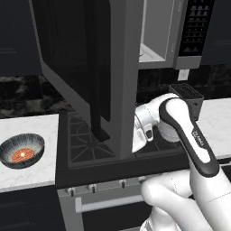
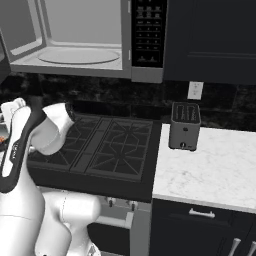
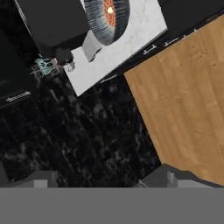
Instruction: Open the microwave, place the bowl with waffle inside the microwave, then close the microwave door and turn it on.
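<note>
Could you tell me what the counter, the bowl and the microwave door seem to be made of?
Counter: pale stone, probably marble, judging by its grey veining. Bowl: looks like glazed ceramic, dark outside with a pale streaked inner wall. Microwave door: glossy black glass in a silver-grey frame that looks like brushed metal, though painted plastic is possible.

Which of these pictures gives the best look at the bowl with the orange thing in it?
The left base view: the bowl sits whole on the white counter left of the stove, waffle visible inside. The hand view shows it tilted and cut off at the top edge. In the right base view I cannot make it out.
</note>
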